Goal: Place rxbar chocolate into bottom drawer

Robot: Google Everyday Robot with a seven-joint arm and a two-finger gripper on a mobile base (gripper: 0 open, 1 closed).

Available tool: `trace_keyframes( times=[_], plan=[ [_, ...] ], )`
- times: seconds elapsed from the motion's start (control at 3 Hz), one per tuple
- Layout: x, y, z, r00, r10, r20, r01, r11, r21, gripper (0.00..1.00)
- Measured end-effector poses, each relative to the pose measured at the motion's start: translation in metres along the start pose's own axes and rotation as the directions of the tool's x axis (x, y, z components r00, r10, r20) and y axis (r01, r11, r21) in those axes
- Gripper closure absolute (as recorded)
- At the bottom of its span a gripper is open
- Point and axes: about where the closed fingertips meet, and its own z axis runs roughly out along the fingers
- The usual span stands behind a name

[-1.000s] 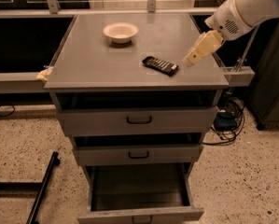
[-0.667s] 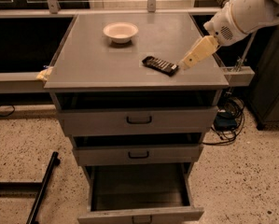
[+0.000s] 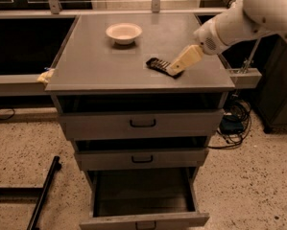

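Cabinet top (image 3: pixel 92 61) bears left-right rxbar chocolate (image 3: pixel 157 64) under gripper (image 3: pixel 173 71).

One high view facing the cabinet (image 3: pixel 90 61) front, looking down, fairly near, tool (image 3: pixel 174 70) right of centre

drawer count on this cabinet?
3. The top drawer sits just under the cabinet top, the middle drawer below it, and the bottom drawer is lowest and pulled well out. None seem hidden. The gripper is above the rxbar chocolate.
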Motion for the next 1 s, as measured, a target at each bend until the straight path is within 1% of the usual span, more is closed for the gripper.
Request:
trace_keyframes(
  times=[0.33,0.67,1.0],
  plan=[
    [-0.005,-0.003,0.027,1.0,0.004,0.01,-0.004,0.9999,-0.014,0.0],
    [-0.003,-0.007,0.048,1.0,0.02,0.006,-0.02,0.9994,-0.029,0.0],
    [0.005,-0.014,0.069,0.998,0.054,-0.019,-0.055,0.9976,-0.042,0.0]
  ],
)
